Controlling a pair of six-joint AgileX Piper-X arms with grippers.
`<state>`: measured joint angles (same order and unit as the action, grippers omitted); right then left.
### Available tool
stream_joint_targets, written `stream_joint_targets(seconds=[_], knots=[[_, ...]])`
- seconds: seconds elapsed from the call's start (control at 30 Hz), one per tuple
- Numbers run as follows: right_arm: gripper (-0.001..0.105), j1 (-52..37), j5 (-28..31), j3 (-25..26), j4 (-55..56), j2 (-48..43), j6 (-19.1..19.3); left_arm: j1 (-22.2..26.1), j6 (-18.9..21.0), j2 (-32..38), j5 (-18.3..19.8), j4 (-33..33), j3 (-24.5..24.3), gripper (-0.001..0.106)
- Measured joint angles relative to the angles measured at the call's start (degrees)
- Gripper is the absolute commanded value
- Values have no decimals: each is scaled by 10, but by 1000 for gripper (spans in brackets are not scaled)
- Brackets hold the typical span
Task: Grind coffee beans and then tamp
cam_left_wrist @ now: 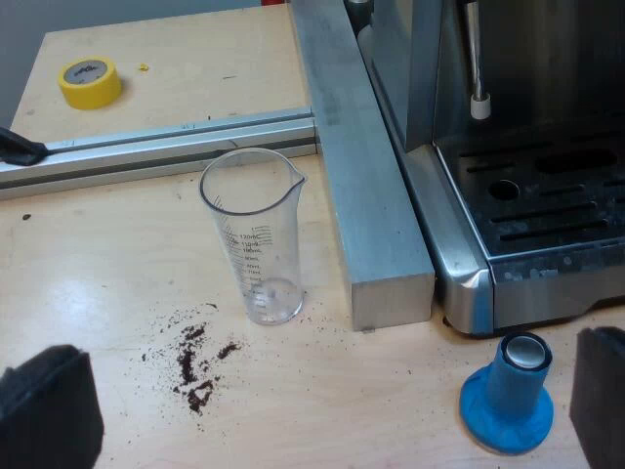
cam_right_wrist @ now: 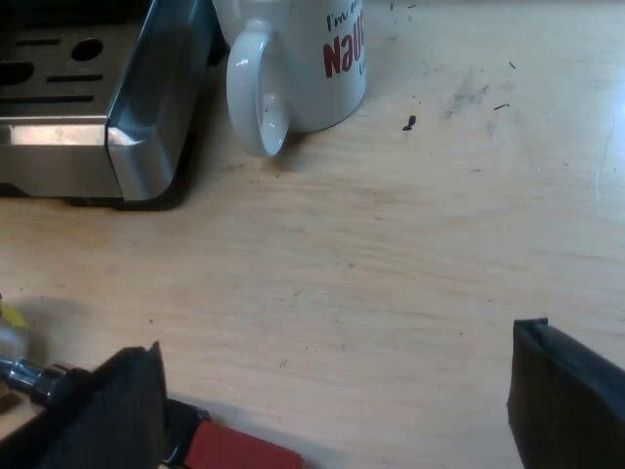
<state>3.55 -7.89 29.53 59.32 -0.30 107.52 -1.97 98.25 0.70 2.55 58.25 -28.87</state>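
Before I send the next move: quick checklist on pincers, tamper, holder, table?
1. Left pincer open and holding nothing: ok.
2. Right pincer open and holding nothing: ok.
3. Tamper upright and free to grasp, by the machine's corner: ok.
4. Holder within reach: ok, its red handle end lies close by one finger of the right pincer, ungripped.
5. Holder's basket filled: cannot tell.
6. Table clean: not ok, spilled grounds near the empty measuring glass.
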Motion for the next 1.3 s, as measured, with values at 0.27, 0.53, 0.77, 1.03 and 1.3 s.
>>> stream_joint_targets(seconds=[0.27, 0.53, 0.77, 1.03, 1.3], knots=[[72, 0, 0, 0, 0, 0, 0, 0, 0, 0, 0, 0, 0, 105], [72, 0, 0, 0, 0, 0, 0, 0, 0, 0, 0, 0, 0, 105], [72, 0, 0, 0, 0, 0, 0, 0, 0, 0, 0, 0, 0, 105], [72, 0, -43, 50, 1, 24, 0, 0, 0, 0, 12, 18, -14, 105], [72, 58, -98, 128, 0, 132, 25, -18, 0, -28, 21, 20, -55, 105]])
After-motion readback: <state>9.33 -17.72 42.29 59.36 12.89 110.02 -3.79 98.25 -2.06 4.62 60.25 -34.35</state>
